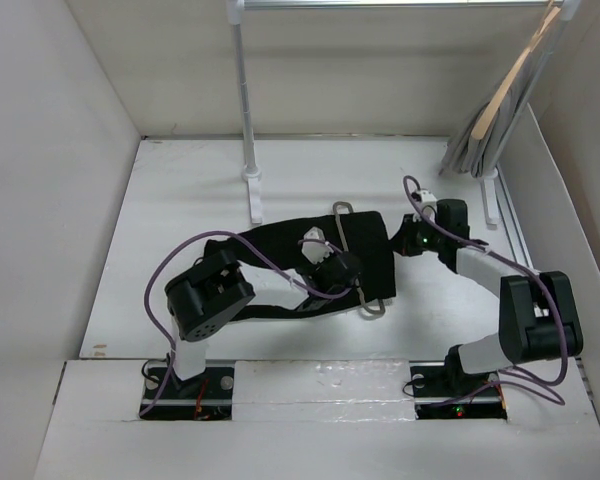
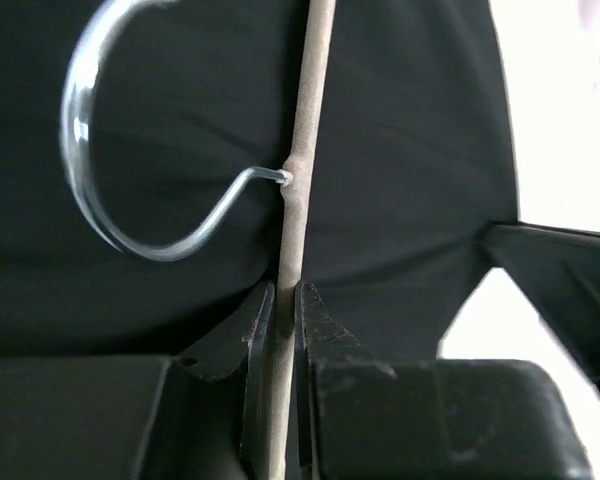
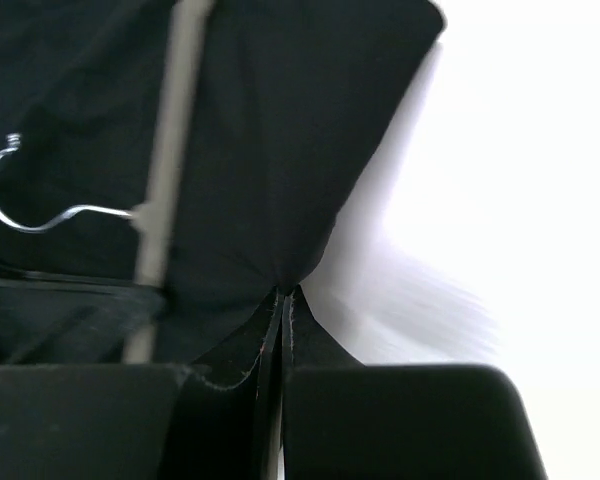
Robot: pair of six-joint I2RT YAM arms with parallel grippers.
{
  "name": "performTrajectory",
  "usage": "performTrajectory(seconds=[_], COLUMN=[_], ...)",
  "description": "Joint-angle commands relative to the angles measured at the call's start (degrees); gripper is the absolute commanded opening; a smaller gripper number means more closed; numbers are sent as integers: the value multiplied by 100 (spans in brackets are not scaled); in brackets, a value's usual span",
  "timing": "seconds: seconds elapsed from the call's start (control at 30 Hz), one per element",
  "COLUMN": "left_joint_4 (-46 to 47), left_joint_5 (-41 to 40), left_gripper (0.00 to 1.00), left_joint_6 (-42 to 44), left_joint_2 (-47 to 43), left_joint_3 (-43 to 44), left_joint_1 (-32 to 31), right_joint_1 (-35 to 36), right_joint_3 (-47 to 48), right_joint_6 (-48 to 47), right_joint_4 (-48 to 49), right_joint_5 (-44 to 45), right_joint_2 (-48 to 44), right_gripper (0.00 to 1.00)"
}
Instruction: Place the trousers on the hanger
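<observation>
The black trousers [image 1: 280, 240] lie spread across the middle of the table. The thin grey hanger [image 1: 374, 308] rests on top of them near their right end, running front to back. My left gripper [image 1: 348, 270] is shut on the hanger's straight bar [image 2: 302, 150], just below where the wire hook [image 2: 100, 190] joins it. My right gripper [image 1: 401, 241] is at the trousers' right edge, shut on a pinch of the black fabric [image 3: 280, 180]. In the right wrist view the hanger bar [image 3: 170, 170] and its hook [image 3: 25, 215] lie to the left of my gripper [image 3: 283, 292].
A white rack post [image 1: 248, 110] stands on its foot at the back centre. A pale wooden hanger with grey cloth [image 1: 495, 110] hangs at the back right by a second post. White walls close in on the left, right and back.
</observation>
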Motion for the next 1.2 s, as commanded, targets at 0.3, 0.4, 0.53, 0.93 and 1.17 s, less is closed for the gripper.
performTrajectory(seconds=[0.3,0.4,0.53,0.93,1.17], left_joint_4=[-1567,-1734,-2261,-2157,-2279], left_joint_5=[-605,-781,-1132,-1291,-1660], left_gripper=[0,0,0,0,0], left_joint_6=[702,905,923,1809,2900], left_joint_2=[-1548,-1848,-1998,-2306,-1964], left_joint_3=[-1074,-1127,-1013,-838,120], left_joint_1=[173,173,173,278,-56], right_joint_1=[-984,-984,-984,-1037,-984], right_joint_3=[399,443,426,444,338], right_joint_6=[-441,-450,-450,-573,-529], right_joint_4=[-173,-111,-58,-129,-76], right_joint_5=[77,68,200,305,349], right_joint_2=[358,543,622,781,798], right_gripper=[0,0,0,0,0])
